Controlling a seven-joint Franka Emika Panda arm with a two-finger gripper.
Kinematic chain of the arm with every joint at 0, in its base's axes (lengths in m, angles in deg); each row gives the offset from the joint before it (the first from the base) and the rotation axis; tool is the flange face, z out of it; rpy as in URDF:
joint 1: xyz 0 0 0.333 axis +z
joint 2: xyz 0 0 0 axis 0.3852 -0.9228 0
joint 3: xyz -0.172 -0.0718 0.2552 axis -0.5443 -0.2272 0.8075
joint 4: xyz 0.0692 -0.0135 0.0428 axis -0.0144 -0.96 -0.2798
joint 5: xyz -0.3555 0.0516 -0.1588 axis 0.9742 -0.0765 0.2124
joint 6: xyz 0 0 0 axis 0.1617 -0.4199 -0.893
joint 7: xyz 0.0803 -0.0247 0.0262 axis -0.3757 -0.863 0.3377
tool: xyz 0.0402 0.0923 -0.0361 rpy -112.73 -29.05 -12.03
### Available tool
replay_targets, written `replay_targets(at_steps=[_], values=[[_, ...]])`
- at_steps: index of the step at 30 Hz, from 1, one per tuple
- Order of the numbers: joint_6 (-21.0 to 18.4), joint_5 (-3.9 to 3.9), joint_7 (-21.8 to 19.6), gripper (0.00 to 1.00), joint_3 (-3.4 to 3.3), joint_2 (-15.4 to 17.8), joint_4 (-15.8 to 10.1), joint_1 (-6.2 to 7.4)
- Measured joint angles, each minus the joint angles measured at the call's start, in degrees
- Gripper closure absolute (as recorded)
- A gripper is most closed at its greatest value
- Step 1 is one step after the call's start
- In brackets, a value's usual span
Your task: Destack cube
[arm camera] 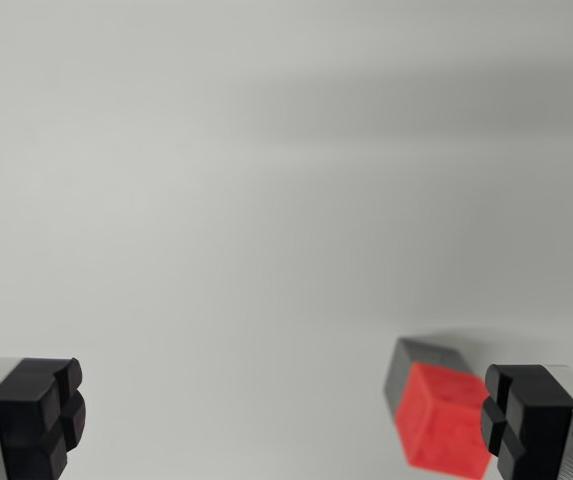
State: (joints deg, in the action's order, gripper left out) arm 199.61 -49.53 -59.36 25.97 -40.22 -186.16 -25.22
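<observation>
A red cube (444, 417) sits on top of a grey cube (418, 357) low at the wrist view's right, both blurred. My gripper (281, 415) is open, with its black pads at the lower corners of the frame. The right fingertip (521, 418) is just beside the red cube, partly overlapping it in the picture. Over at the wrist view's left, the other fingertip (41, 418) stands far from the stack. The stack lies between the fingers.
A plain pale grey surface (266, 200) fills the rest of the view, with a soft shadow band across the upper right.
</observation>
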Motion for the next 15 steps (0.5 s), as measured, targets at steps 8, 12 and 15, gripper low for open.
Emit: replay_targets(at_steps=[8, 12, 15], values=[[1.56, 0.0, -0.03, 0.0, -0.49, 1.09, -2.85, -0.29], [2.37, 0.0, -0.06, 0.0, -0.76, 1.66, -4.35, -0.46], [3.26, 0.0, -0.08, 0.0, -1.05, 2.23, -5.89, -0.6]])
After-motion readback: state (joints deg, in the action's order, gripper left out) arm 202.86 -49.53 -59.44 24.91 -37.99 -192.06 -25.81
